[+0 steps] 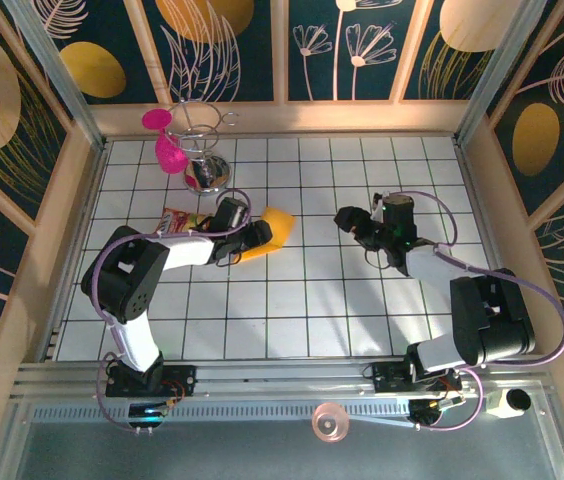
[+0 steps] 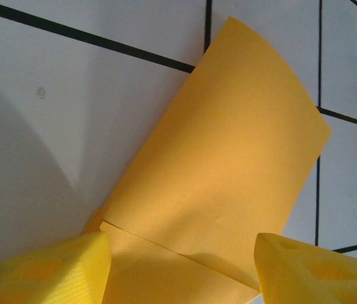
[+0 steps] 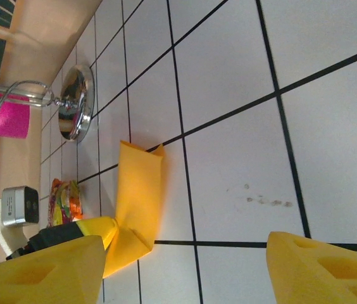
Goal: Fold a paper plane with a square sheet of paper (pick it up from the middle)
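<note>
Left gripper (image 2: 181, 248) is positioned over the near end of the square sheet of paper (image 2: 229, 152), jaws apart, with a folded flap lying between them. The sheet is found left of centre on the tiled table (image 1: 322, 300). Right gripper (image 3: 188, 247) is held wide and empty, apart from the sheet.

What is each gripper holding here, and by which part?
Nothing looks gripped. The left gripper straddles the near end of the folded square sheet of paper with its jaws apart. The right gripper hangs open and empty.
</note>
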Robot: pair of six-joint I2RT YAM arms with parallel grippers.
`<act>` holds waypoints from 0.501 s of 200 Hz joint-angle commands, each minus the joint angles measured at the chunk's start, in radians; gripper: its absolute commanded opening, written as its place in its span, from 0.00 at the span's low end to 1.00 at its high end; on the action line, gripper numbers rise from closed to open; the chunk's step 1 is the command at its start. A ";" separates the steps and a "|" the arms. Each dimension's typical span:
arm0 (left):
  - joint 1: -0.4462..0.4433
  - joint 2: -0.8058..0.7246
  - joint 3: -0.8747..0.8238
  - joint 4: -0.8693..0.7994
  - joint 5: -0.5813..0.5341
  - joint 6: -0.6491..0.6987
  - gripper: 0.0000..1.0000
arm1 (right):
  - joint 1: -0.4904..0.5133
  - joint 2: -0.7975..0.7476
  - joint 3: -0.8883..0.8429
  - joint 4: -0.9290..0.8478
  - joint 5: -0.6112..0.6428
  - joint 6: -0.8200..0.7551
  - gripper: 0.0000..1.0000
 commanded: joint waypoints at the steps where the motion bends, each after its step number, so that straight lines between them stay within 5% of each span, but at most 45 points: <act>1: -0.039 0.012 -0.040 -0.011 0.071 -0.043 0.61 | 0.037 0.008 -0.024 0.031 -0.001 0.035 0.67; 100: -0.152 0.020 -0.083 0.148 0.089 -0.192 0.57 | 0.148 -0.003 -0.087 0.065 0.010 0.130 0.66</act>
